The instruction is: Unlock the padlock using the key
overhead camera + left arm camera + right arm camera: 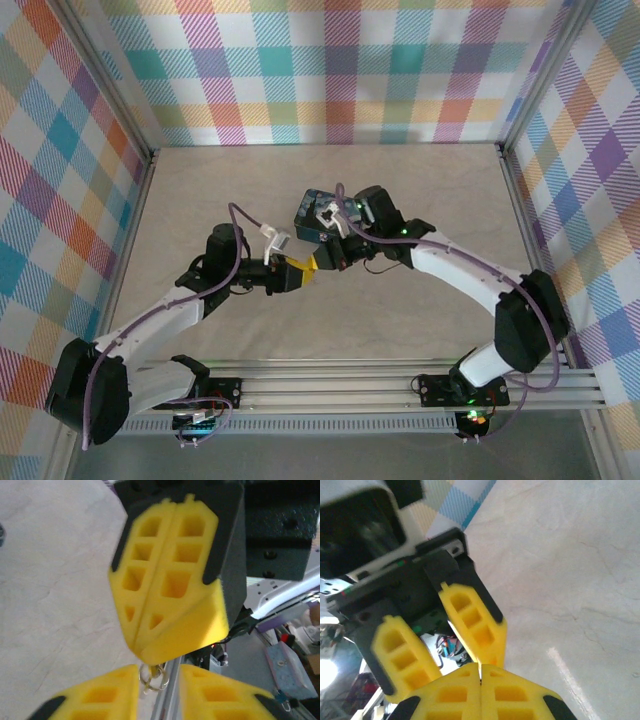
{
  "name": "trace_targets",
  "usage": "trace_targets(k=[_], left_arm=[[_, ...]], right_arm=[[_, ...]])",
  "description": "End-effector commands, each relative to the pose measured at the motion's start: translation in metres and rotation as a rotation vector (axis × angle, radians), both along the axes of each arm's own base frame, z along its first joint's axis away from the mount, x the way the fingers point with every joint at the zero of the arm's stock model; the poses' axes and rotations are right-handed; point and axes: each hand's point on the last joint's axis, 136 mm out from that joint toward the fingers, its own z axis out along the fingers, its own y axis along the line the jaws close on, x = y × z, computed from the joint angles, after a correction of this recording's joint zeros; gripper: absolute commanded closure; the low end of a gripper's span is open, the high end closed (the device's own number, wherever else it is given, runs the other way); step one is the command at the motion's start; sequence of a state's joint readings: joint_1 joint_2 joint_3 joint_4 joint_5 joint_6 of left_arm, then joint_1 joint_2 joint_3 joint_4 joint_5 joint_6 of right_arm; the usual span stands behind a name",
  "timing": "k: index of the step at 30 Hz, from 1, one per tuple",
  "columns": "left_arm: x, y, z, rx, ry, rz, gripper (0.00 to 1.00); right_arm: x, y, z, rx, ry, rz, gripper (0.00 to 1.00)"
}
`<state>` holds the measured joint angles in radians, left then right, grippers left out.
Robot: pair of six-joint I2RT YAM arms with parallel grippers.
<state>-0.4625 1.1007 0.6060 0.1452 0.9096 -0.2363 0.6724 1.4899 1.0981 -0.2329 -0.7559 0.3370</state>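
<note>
R pincer (480, 672) and L pincer (159, 670) are set tip to tip over mid tabletop (400, 180).
R pincer is pressed together, w/ a key ring (152, 676) pinched at its tips; L pincer is spread, the ring seen betw. its fingers (100, 697).

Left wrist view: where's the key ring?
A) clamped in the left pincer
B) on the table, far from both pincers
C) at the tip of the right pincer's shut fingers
C: the key ring sits right at the tip of the right pincer, whose yellow fingers are pressed together.
</note>
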Motion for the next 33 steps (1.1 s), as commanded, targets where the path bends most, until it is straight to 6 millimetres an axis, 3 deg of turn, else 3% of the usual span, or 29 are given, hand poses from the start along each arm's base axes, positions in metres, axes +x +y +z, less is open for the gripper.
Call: trace_targets(k=[1,2,4,12,15,20,23,30,33], left_arm=[[0.008,0.009,0.014,-0.027,-0.031,0.11,0.57],[0.01,0.012,0.016,-0.046,-0.022,0.144,0.48],[0.012,0.017,0.018,-0.076,-0.004,0.199,0.03],[0.019,0.033,0.038,-0.209,-0.019,0.342,0.0],[0.014,0.028,0.049,-0.257,-0.024,0.296,0.09],[0.018,0.008,0.062,-0.365,0.088,0.171,0.56],[0.025,0.003,0.066,-0.417,0.115,0.16,0.72],[0.026,0.001,0.075,-0.447,0.101,0.149,0.71],[0.025,0.002,0.077,-0.461,0.101,0.149,0.63]], right_arm=[[0.019,-0.006,0.027,0.064,-0.133,-0.145,1.0],[0.022,-0.009,0.03,0.077,-0.155,-0.181,1.0],[0.026,-0.015,0.035,0.099,-0.179,-0.237,1.0],[0.027,-0.016,0.052,0.165,-0.174,-0.277,1.0],[0.028,-0.016,0.054,0.196,-0.156,-0.29,1.0],[0.03,-0.012,0.053,0.237,-0.117,-0.302,1.0],[0.031,-0.011,0.053,0.25,-0.101,-0.308,1.0],[0.031,-0.011,0.05,0.255,-0.082,-0.317,1.0],[0.032,-0.011,0.049,0.252,-0.076,-0.319,1.0]])
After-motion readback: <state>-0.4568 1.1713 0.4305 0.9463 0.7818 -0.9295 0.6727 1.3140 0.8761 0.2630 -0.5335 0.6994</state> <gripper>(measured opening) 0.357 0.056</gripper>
